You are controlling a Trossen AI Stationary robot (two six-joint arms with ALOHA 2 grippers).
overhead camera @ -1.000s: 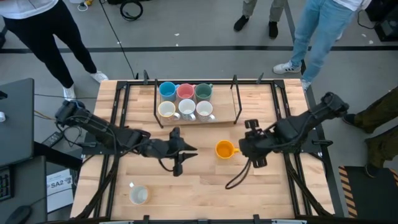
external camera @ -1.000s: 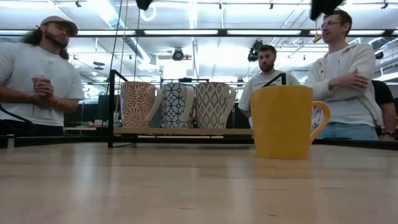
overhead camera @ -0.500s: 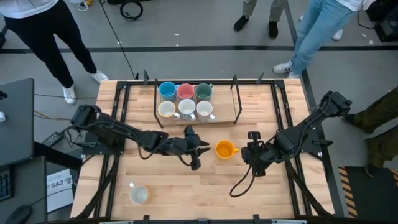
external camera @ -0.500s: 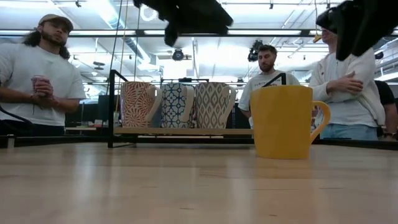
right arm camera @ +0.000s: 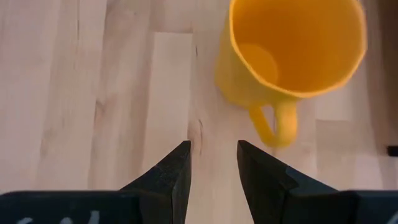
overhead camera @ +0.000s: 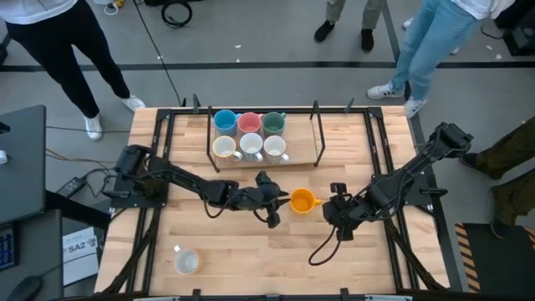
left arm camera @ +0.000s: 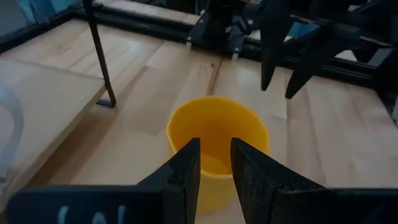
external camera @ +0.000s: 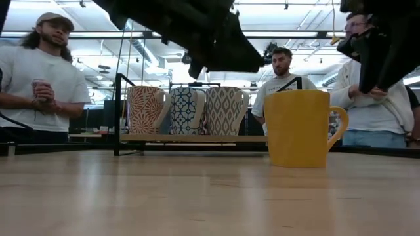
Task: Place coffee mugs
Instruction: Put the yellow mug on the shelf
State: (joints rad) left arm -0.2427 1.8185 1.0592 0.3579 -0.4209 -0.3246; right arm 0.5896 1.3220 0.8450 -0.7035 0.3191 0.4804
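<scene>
High view looks down on a wooden bench (overhead camera: 251,251), and the orange mug (overhead camera: 300,201) near its middle serves as the landmark. Farthest to the left of that mug, near the bench's front edge, a pale mug (overhead camera: 185,262) stands alone, mouth up. Behind and left of the orange mug, a black rack (overhead camera: 263,159) holds six mugs in two rows of three: blue (overhead camera: 224,120), pink (overhead camera: 249,124) and dark green (overhead camera: 273,124) at the back, three white ones (overhead camera: 251,147) in front, all upright. The left gripper (overhead camera: 273,203) reaches in from the left and sits just beside the orange mug's left side; in the left wrist view its fingers (left arm camera: 186,168) stand a narrow gap apart, pointing at the mug's near wall, pinching nothing. The orange mug stands upright on the bench, its long axis vertical and its open mouth facing up; its handle (overhead camera: 316,201) points right, toward the right gripper (overhead camera: 335,203). That gripper lies just to the right of the mug, apart from it; in the right wrist view its fingers (right arm camera: 174,171) are slightly spread, empty, aimed at the bare wood short of the handle.
</scene>
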